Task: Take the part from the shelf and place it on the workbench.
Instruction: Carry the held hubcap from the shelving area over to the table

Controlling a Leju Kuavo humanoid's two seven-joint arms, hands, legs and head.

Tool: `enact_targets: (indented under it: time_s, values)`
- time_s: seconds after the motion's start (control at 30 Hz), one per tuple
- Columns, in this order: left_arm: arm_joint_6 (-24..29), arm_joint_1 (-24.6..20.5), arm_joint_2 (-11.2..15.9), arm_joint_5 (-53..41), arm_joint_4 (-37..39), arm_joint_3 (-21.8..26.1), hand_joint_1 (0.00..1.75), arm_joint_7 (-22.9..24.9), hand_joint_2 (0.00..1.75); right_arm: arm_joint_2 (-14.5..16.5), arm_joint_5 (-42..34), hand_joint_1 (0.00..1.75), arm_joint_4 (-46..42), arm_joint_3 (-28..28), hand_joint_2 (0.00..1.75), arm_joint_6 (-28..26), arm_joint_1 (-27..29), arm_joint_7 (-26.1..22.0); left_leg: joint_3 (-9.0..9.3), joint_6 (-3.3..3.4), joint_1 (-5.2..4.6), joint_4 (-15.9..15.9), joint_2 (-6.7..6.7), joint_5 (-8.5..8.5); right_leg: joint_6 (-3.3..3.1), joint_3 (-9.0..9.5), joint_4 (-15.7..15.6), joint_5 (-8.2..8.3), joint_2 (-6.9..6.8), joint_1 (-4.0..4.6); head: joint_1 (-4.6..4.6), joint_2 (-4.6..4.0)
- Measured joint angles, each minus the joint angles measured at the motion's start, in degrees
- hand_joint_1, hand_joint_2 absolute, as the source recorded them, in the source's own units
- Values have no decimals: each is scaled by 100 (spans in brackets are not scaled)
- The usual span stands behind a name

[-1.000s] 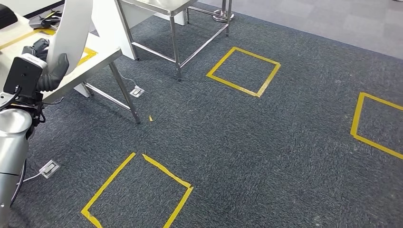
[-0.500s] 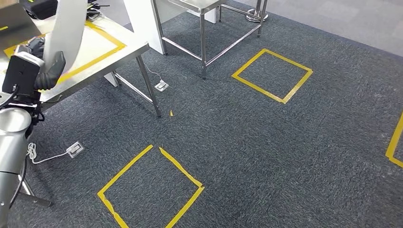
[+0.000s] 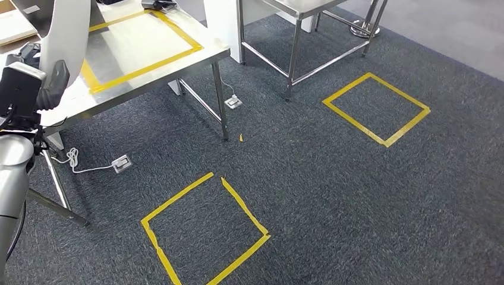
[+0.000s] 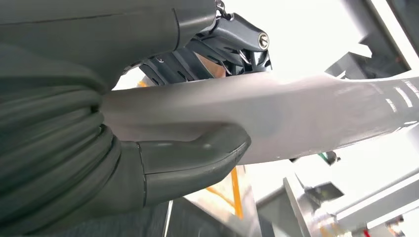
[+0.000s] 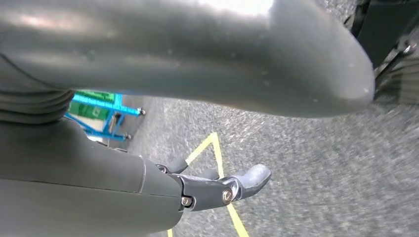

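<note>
Camera panned, workbench [image 3: 148, 53] nearer; left hand [image 3: 50, 83] grips part [image 3: 68, 29].

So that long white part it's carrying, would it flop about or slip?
Probably stiff: the white part stands up from the left hand without sagging. Its smooth, glossy surface could be slippery. Held near one end, it may want to tip.
</note>
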Motion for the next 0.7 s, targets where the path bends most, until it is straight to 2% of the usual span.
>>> enact_targets:
  time_s: [0.07,0.1,0.13,0.17,0.2,0.23,0.3,0.33,0.37,0.43,0.47,0.5,0.57,0.6,0.63,0.67,0.7]
  values:
    - [35,-16,-47,-41,13,-3,175,27,175,2,-9,0,1,-9,0,-4,15,-19,-6,40,24,-5,-124,9,55,-345,676,-309,336,-28,16,0]
    - [52,-15,-78,-57,26,-7,175,37,175,3,-14,0,1,-17,0,-8,26,-22,-16,51,25,1,-199,9,71,-547,1042,-441,403,-34,24,0]
    - [68,-12,-108,-68,40,-13,175,42,175,3,-17,0,1,-26,0,-13,33,-17,-24,55,26,11,-279,8,79,-692,1280,-489,429,-37,29,0]
    - [83,-8,-133,-72,54,-19,175,45,175,3,-19,0,1,-32,0,-19,35,-11,-31,51,29,24,-358,6,79,-741,1312,-428,442,-38,36,0]
    - [100,-6,-154,-70,63,-24,175,47,175,3,-21,0,1,-37,0,-26,33,-8,-35,43,33,41,-432,2,74,-674,1114,-262,461,-42,42,0]
    - [118,-7,-171,-67,68,-27,175,48,175,3,-22,0,1,-39,0,-36,29,-9,-38,29,38,61,-501,-6,66,-513,743,-43,513,-50,45,0]
    - [162,-15,-205,-51,71,-28,175,49,175,4,-22,0,1,-42,0,-55,23,-16,-63,-27,32,110,-621,-27,47,-192,41,235,693,-73,45,0]
    - [185,-18,-218,-40,70,-27,175,50,175,4,-20,0,1,-42,0,-62,22,-20,-80,-61,32,122,-672,-31,31,-111,-134,273,743,-76,44,0]
    - [203,-18,-231,-27,70,-27,175,50,175,5,-19,0,1,-43,0,-66,19,-18,-95,-100,31,121,-722,-27,5,-91,-182,256,750,-70,44,0]
    - [227,-6,-231,-12,70,-22,175,50,175,12,-16,0,0,-44,0,-69,7,-9,-117,-173,47,105,-779,-14,-76,-67,-211,279,629,-61,46,0]
    - [234,0,-225,-9,70,-17,175,50,175,16,-16,0,-1,-45,0,-68,-1,-3,-146,-203,41,152,-695,-42,-119,-51,-233,294,579,-65,35,0]
    - [241,4,-220,-9,69,-13,175,51,175,20,-16,0,-1,-46,0,-67,-5,-4,-219,-231,36,295,-545,-127,-156,-35,-256,308,524,-73,18,0]
    - [248,19,-229,-8,69,-9,175,50,175,21,-15,0,-2,-50,0,-64,5,-8,-517,-276,33,914,-205,-447,-199,-25,-274,309,418,-70,-15,0]
    - [249,38,-242,-8,70,-9,175,51,175,21,-15,0,-2,-52,0,-62,13,-9,-707,-298,45,1300,-128,-606,-209,-24,-273,301,356,-66,-21,0]
    - [249,64,-251,-8,73,-10,175,53,175,21,-14,0,-2,-56,0,-61,20,-9,-850,-311,57,1585,-102,-692,-215,-22,-272,290,291,-64,-20,0]
    - [248,90,-259,-8,77,-10,175,55,175,21,-14,0,-2,-60,0,-60,23,-9,-903,-317,65,1682,-93,-672,-215,-15,-271,279,227,-64,-21,0]
    - [244,108,-262,-8,80,-10,175,56,175,22,-14,0,-2,-65,0,-58,23,-9,-836,-314,69,1547,-79,-546,-211,-1,-270,265,163,-64,-21,0]
